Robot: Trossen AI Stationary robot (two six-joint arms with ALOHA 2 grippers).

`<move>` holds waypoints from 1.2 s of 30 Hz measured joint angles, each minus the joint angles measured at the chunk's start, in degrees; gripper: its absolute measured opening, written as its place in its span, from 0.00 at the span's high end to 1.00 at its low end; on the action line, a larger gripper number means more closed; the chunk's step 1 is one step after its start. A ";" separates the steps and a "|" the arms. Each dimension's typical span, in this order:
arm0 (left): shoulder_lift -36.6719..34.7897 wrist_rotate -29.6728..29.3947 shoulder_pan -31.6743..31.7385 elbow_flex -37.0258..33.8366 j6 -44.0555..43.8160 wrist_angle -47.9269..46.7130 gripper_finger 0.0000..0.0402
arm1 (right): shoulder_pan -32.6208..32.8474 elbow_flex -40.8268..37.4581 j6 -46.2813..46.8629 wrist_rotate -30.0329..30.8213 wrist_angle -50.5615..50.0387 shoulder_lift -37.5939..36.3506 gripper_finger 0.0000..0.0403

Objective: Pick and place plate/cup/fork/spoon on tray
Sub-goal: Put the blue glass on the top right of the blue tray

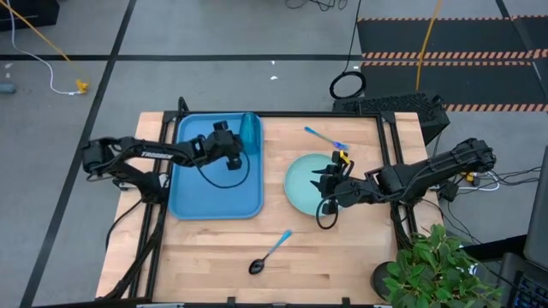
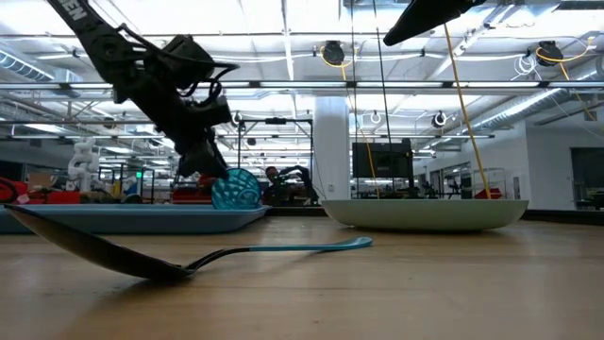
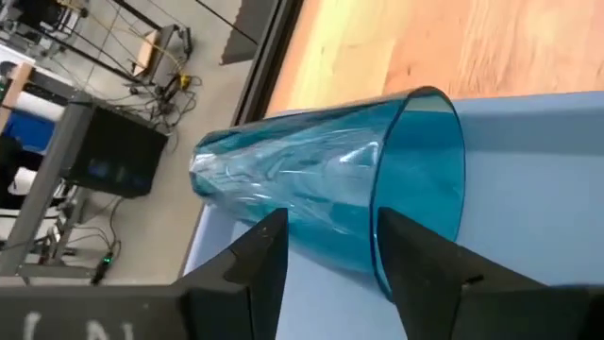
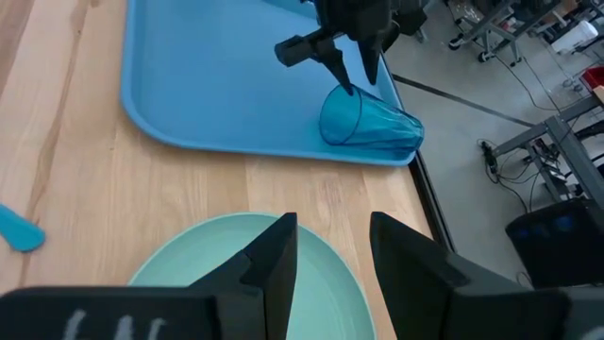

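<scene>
At the tray's far right corner, your cup lay toppled, mouth toward the parted, empty left claw; the parted right claw hung over the plate.

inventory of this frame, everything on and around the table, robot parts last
tray: 1, bright blue, left part of the table
cup: 1, clear teal, lying on its side in the tray's far right corner
plate: 1, pale mint green, on the table right of the tray
fork: 1, light blue handle, on the table beyond the plate
spoon: 1, light blue handle with black bowl, near edge of the table at the middle
plant: 1, green, off the table's near right corner
left end effector: 1, dark, open, over the tray beside the cup, which lies between its fingers unclamped
right end effector: 1, dark, open, over the plate
</scene>
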 joint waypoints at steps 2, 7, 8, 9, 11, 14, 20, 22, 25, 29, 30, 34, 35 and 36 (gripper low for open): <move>1.85 0.04 -0.02 0.00 0.70 2.47 0.59 | 0.00 0.00 -0.01 0.04 0.00 0.00 0.68; 7.13 -3.85 -0.52 -0.01 4.10 9.10 0.59 | 0.00 0.00 -0.22 0.07 0.09 0.00 0.68; 7.69 -4.56 -0.74 -0.01 4.47 10.53 0.59 | 0.00 0.00 -0.22 0.07 0.09 0.00 0.68; 8.08 -5.15 -0.92 -0.01 4.73 11.78 0.59 | 0.00 0.00 -0.22 0.09 0.07 0.00 0.68; 8.40 -6.35 -1.09 -0.01 5.11 13.93 0.61 | 0.00 0.00 -0.22 0.09 0.07 0.00 0.68; 8.36 -8.25 -1.58 0.01 6.74 17.02 0.69 | 0.00 0.00 -0.21 0.11 0.04 0.00 0.68; 7.83 -10.45 -1.35 1.05 9.24 18.97 0.96 | 0.00 0.00 -0.02 0.13 -0.17 0.00 0.68; 7.76 -10.45 -1.42 2.02 9.46 18.67 0.96 | 0.00 0.00 0.04 0.11 -0.17 0.01 0.68; 6.35 -10.25 -2.22 4.20 11.11 14.51 0.94 | 0.00 0.00 0.42 0.11 -0.17 0.00 0.68; 2.19 -8.72 -2.29 11.23 8.95 1.01 0.98 | 0.00 0.00 0.44 0.09 -0.17 0.00 0.68; 1.29 -7.21 -1.68 13.70 7.40 -3.46 0.98 | 0.00 0.00 0.44 0.10 -0.16 0.01 0.68; 0.36 -1.82 2.16 23.63 1.28 -20.91 0.97 | 0.00 0.02 0.44 0.06 -0.15 0.02 0.68; 0.37 -1.02 3.19 26.47 0.38 -25.55 0.98 | 0.00 0.02 0.44 0.02 -0.14 0.02 0.68; 0.31 -0.33 4.24 29.03 -0.10 -30.11 0.98 | 0.00 0.02 0.46 0.02 0.01 0.02 0.68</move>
